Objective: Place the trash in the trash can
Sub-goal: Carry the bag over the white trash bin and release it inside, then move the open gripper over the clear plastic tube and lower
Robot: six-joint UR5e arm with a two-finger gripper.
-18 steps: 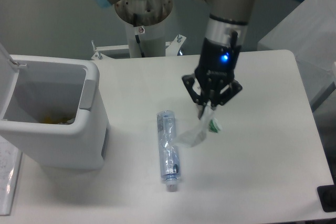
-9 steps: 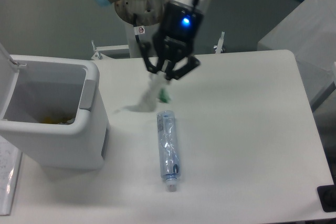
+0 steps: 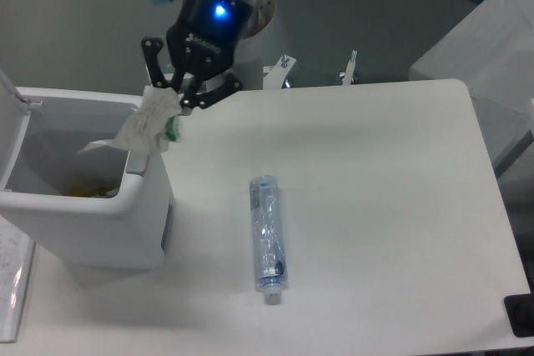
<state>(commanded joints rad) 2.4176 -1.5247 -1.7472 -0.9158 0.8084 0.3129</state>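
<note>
My gripper (image 3: 178, 89) hangs above the right rim of the white trash can (image 3: 142, 206), shut on the crumpled clear wrapper (image 3: 147, 128). The wrapper dangles below the fingers, its teal-green strip showing on the right side, and partly overlaps the can's opening. The can stands at the table's left edge with its lid up and some yellowish bits at the bottom. The slim clear bottle (image 3: 267, 236) lies on the table to the right of the can, white cap pointing toward the near edge.
The arm's base column (image 3: 250, 35) stands behind the table's far edge. A grey box (image 3: 492, 47) sits off the table's right side. A dark object (image 3: 521, 316) shows at the lower right corner.
The gripper has carried the wrapper up and to the left, from the middle of the table to above the can's right rim. The bottle has stayed put.
</note>
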